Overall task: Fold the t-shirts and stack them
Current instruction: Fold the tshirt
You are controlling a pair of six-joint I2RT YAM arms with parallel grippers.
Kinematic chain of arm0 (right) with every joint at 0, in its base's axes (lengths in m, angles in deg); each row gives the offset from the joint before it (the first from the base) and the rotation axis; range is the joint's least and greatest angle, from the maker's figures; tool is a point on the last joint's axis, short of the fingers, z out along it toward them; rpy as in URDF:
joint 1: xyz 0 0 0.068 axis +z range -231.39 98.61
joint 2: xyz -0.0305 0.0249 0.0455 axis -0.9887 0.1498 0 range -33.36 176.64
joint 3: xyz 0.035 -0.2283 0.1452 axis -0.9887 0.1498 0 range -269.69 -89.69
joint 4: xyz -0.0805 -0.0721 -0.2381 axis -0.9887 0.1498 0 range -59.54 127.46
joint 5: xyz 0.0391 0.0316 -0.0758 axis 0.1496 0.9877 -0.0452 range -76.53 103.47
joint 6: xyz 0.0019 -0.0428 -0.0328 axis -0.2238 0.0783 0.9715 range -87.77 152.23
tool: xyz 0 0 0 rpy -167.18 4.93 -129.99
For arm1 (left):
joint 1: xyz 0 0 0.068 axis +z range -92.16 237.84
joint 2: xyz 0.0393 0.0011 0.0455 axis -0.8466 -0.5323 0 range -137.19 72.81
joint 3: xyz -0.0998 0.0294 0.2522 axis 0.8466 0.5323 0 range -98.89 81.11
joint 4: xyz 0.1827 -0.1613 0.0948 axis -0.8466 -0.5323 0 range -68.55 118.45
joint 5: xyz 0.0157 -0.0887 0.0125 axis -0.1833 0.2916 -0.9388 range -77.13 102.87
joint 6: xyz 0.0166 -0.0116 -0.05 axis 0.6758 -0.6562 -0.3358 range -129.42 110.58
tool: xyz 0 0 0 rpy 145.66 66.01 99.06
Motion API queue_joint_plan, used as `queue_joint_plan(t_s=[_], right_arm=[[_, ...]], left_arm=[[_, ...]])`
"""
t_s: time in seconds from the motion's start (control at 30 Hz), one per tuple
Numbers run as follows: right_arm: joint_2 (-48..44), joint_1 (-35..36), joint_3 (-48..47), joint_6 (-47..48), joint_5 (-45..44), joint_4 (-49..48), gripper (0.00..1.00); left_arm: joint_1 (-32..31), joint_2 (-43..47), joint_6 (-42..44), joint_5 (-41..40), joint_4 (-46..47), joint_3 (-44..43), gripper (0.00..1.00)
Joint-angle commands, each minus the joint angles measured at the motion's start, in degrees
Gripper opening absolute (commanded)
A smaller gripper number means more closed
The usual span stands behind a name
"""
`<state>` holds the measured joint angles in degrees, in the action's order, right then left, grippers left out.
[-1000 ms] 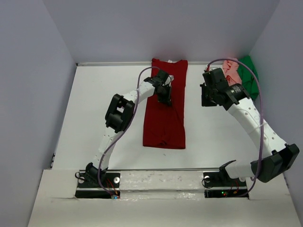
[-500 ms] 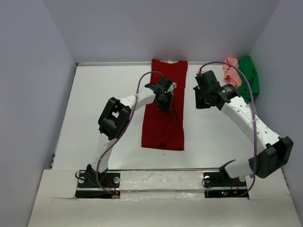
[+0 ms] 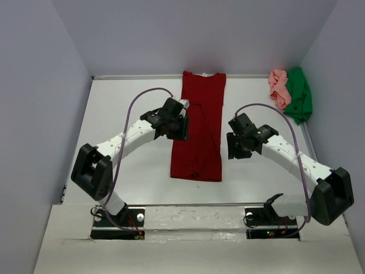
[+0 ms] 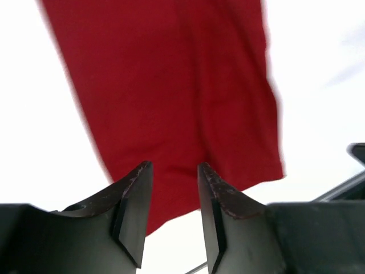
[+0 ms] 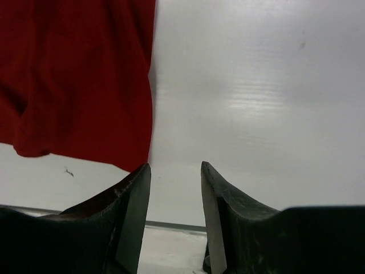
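Dark red t-shirt lies flat (a long strip); left gripper over its left edge; right gripper just beside its right edge; both jaws apart, holding nothing.

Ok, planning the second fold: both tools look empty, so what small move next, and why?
Probably lower the left tool and right tool onto the near hem corners of the red shirt. Both stand open and empty, flanking the shirt, which lies as a long narrow strip, not yet folded end to end.
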<state>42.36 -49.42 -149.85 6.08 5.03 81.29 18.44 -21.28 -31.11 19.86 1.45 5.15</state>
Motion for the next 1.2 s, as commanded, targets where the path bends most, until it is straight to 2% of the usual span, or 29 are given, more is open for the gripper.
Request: queue_joint_plan(t_s=[0.0,0.07,0.13,0.37,0.47,0.63,1.0,1.17], right_arm=[[-7.42,0.38,6.45,-4.08,7.82,-8.89,0.47],[-9.27,0.9,9.95,-4.08,12.46,-12.92,0.48],[-10.07,0.91,11.38,-4.34,14.94,-14.87,0.48],[-4.45,3.36,6.73,-2.94,21.19,-15.41,0.45],[-3.04,4.85,5.23,-2.15,21.8,-16.55,0.46],[0.13,6.17,5.31,-4.25,17.07,-14.88,0.47],[-6.73,7.23,15.77,-11.37,13.2,-16.46,0.49],[-6.29,7.85,21.48,-14.54,11.26,-18.3,0.49]], left_arm=[[3.54,4.78,-1.42,1.8,2.04,12.4,0.49],[4.76,6.71,-0.98,6.6,5.19,17.31,0.54],[5.47,6.81,-1.25,11.45,7.92,19.88,0.54],[5.38,5.4,-2.74,16.22,12.32,21.21,0.51],[5.47,5.14,-2.74,15.87,11.97,20.77,0.51],[5.47,4.52,-3.0,14.82,11.01,22.17,0.51],[5.47,11.02,-8.27,7.71,5.21,27.8,0.54],[5.47,13.92,-10.12,8.75,5.82,31.57,0.55]])
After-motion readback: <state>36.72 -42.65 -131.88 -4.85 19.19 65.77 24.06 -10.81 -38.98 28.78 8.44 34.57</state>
